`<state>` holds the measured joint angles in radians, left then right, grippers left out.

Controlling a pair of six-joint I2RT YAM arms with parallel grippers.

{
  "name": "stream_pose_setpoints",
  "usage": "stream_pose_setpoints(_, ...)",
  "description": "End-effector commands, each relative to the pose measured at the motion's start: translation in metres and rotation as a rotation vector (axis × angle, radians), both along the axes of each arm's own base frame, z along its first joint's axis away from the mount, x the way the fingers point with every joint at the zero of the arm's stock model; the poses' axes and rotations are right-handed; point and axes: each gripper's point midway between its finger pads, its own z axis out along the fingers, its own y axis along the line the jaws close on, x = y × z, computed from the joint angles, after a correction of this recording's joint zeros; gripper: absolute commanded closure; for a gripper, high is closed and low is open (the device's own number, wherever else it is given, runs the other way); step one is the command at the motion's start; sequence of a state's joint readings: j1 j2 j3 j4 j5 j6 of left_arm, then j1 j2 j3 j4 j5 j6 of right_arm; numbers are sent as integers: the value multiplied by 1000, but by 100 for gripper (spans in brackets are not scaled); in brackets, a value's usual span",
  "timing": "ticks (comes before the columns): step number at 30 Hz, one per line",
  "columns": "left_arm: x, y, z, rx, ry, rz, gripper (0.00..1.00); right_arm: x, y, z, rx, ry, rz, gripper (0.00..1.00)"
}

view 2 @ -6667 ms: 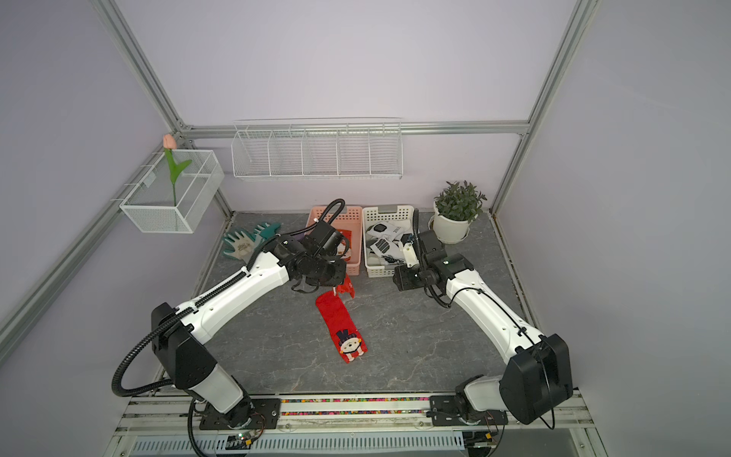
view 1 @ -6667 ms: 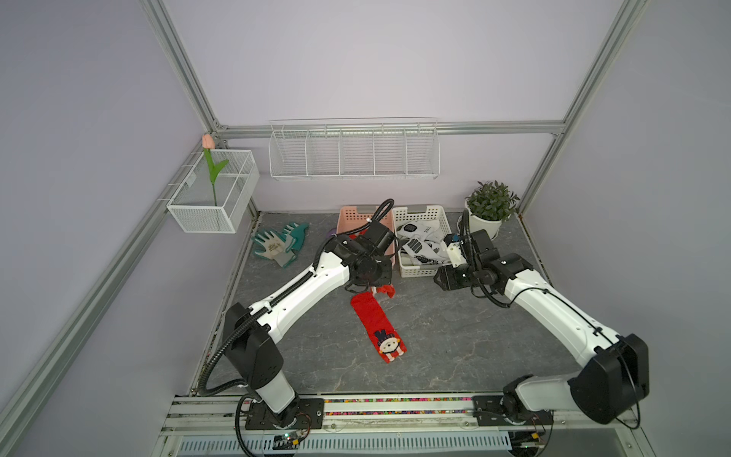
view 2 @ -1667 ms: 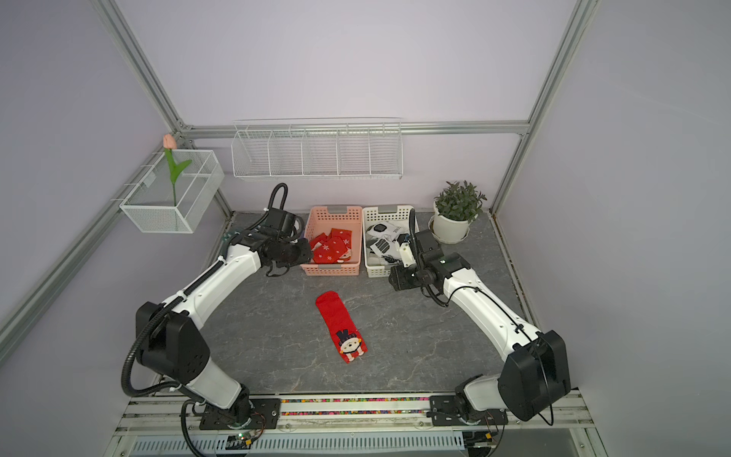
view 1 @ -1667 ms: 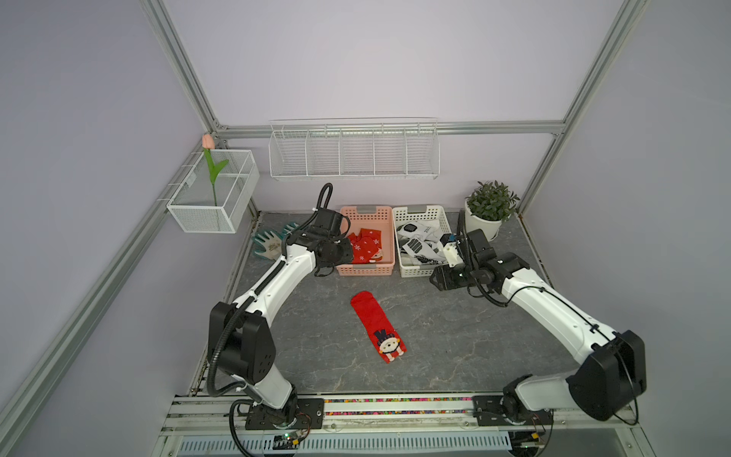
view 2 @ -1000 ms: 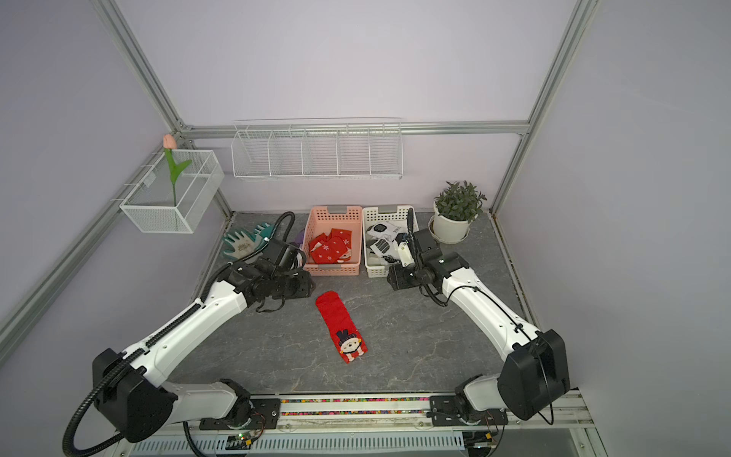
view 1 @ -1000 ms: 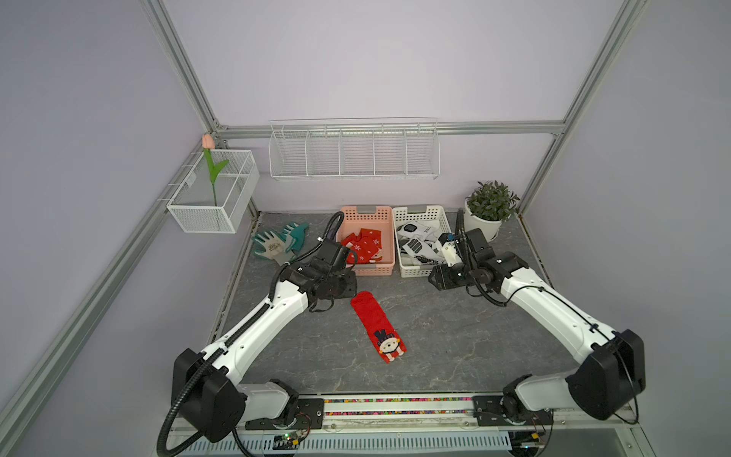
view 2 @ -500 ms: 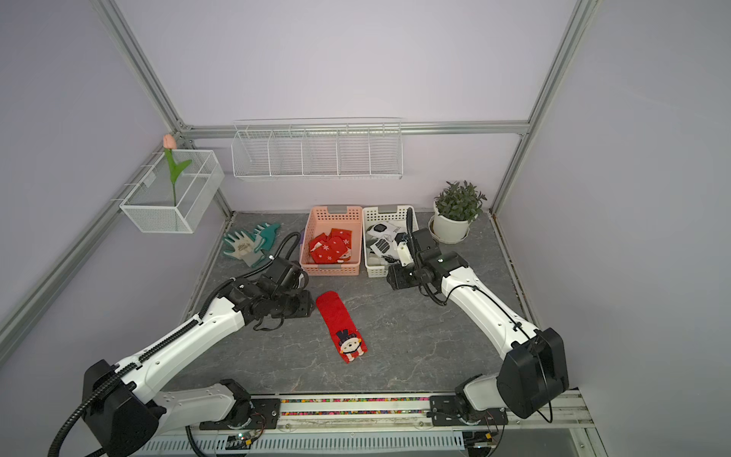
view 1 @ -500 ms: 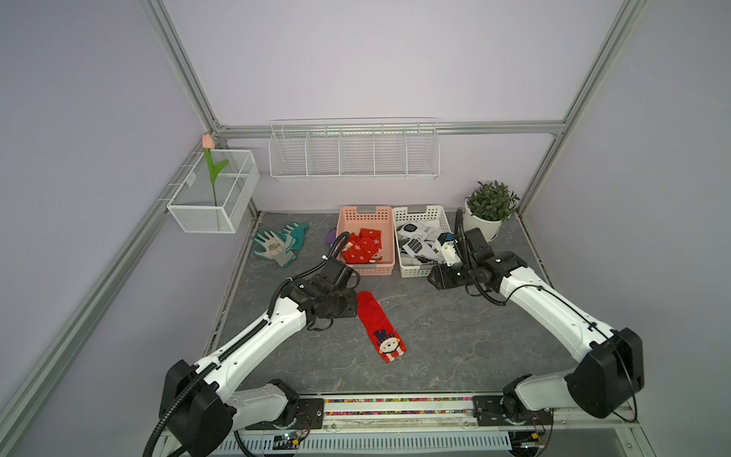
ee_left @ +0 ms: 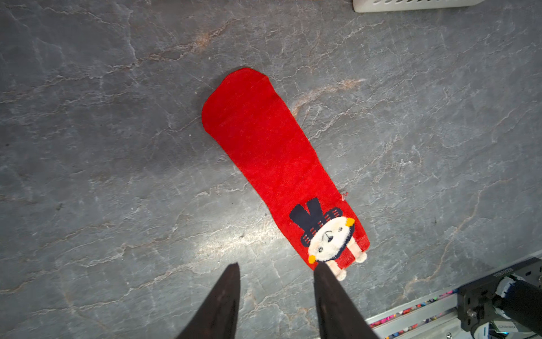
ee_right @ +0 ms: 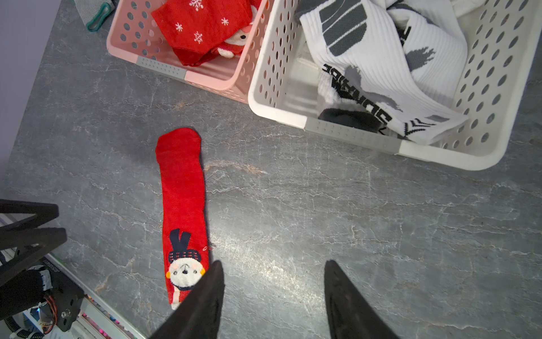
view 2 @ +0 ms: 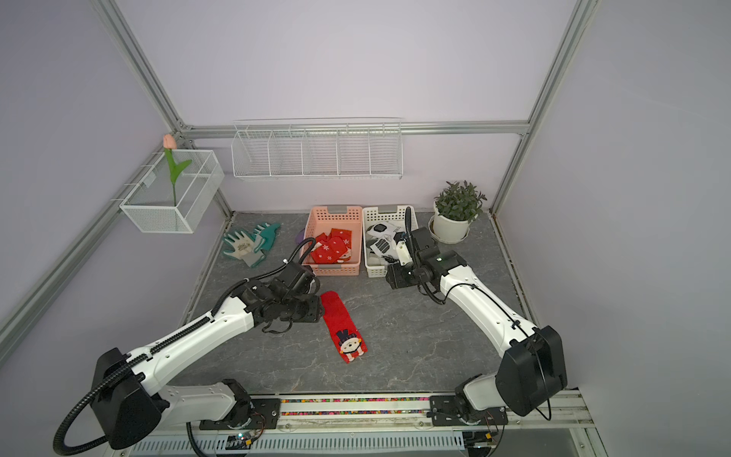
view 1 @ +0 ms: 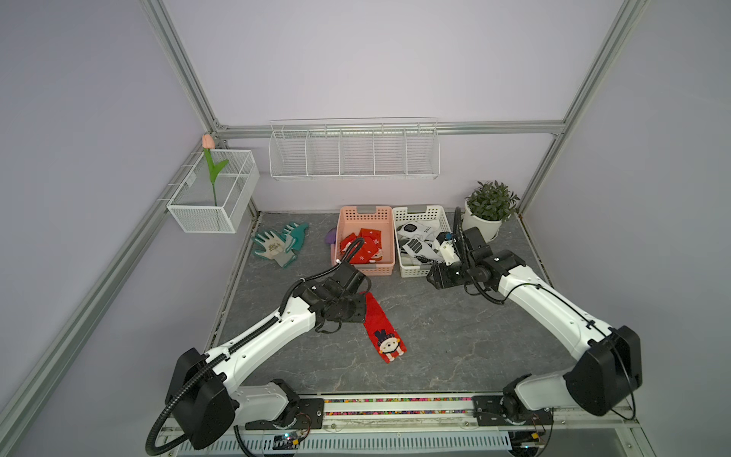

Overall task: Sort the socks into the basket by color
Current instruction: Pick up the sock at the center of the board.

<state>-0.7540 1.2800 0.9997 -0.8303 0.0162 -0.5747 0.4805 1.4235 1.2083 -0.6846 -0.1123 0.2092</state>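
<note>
While one red sock (view 1: pixel 381 326) lies flat on the grey table (view 1: pixel 455 336), a little below the middle of a top view, the step in hand appears to be picking it up for the pink basket (view 1: pixel 366 270). That basket stands at the back centre and already holds other red socks (view 1: pixel 362 249).

The left hand (ee_left: pixel 277 267) hangs just left of the sock's plain upper end, its fingers (ee_left: pixel 225 299) spread with nothing between them. It is still well above the table.

A good grasp probably means:
- shifting right until the fingers straddle the sock's narrow width near its middle;
- coming down until the tips press the table;
- closing so that a fold of cloth bunches up between them.

Thin fabric lying this flat may slip out of a shallow pinch, so a firm, low close seems wise. The sock should then be lifted fully clear before travelling, so the dangling end does not catch the basket's front rim, and let go well inside.

The right hand (ee_right: pixel 272 264), also spread and empty, waits in front of the white basket (view 1: pixel 413 273) of white socks (view 1: pixel 415 247), right of centre. It is best kept there, off the left arm's path.
</note>
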Motion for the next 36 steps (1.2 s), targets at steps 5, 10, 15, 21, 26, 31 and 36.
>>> stream_pose_setpoints(5, 1, -9, -19, 12, 34, -29, 52, -1, 2, 3, -6, 4, 9, 43)
stream_pose_setpoints(10, 2, -15, -34, 33, 70, -49, 52, -1, 2, 2, -8, 6, 9, 43)
stream_pose_setpoints(15, 2, -19, -47, 53, 102, -76, 52, -2, 2, 0, -9, 9, 10, 43)
stream_pose_setpoints(21, 3, -25, -58, 86, 140, -127, 52, -2, 1, 0, -10, 8, 9, 43)
stream_pose_setpoints(26, 5, -30, -67, 126, 171, -166, 49, -1, 2, 0, -7, 7, 6, 43)
stream_pose_setpoints(31, 5, -36, -78, 140, 205, -198, 46, 0, 2, 0, -5, 5, 5, 42)
stream_pose_setpoints(36, 3, -41, -87, 153, 236, -222, 45, -1, 2, -1, -8, 7, 4, 42)
